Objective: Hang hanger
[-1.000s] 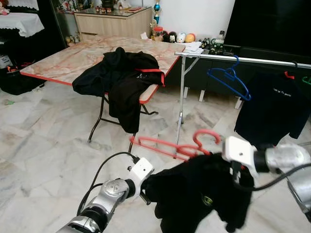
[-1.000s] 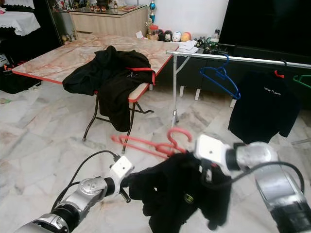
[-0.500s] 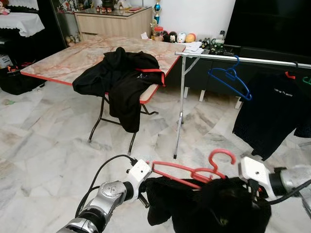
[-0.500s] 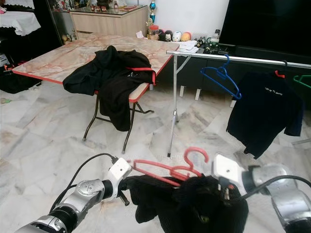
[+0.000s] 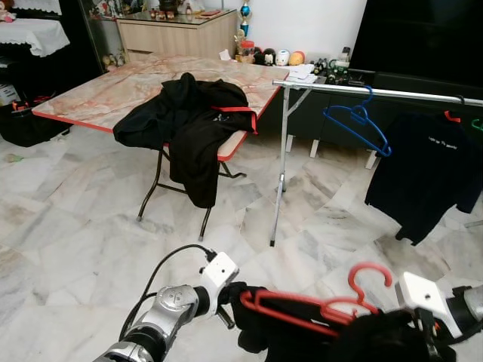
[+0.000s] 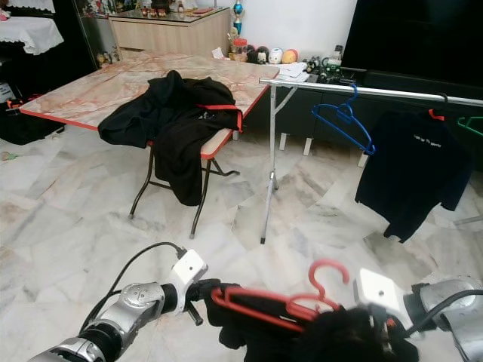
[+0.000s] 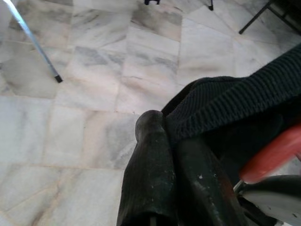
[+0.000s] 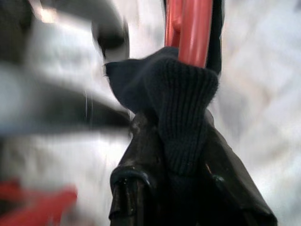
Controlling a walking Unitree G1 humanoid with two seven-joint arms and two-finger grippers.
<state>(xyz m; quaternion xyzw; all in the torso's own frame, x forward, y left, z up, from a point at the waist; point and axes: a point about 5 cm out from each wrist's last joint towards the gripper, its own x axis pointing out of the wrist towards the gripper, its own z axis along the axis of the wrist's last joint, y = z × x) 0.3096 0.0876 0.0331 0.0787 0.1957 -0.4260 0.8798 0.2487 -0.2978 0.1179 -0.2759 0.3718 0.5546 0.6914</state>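
Observation:
A red hanger [image 5: 313, 311] sits inside a black garment [image 5: 279, 339] low in front of me, its hook [image 5: 369, 274] sticking up. My left gripper [image 5: 231, 299] is shut on one end of the garment; in the left wrist view its fingers [image 7: 150, 174] pinch the ribbed hem [image 7: 235, 101] beside the red hanger [image 7: 273, 155]. My right gripper [image 5: 424, 335] is shut on the other end; in the right wrist view the ribbed collar [image 8: 183, 103] is clamped just below the hanger's bar [image 8: 188, 26]. The clothes rail [image 5: 377, 92] stands ahead to the right.
A blue hanger [image 5: 358, 121] and a black T-shirt [image 5: 426, 170] hang on the rail. A folding table [image 5: 98, 94] with a black jacket [image 5: 189, 121] draped over its edge stands ahead to the left. Marble floor [image 5: 75, 226] lies between.
My right arm has come down with the garment and hanger. The hanger's hook has shifted right and lower, and the garment hangs lower in view.

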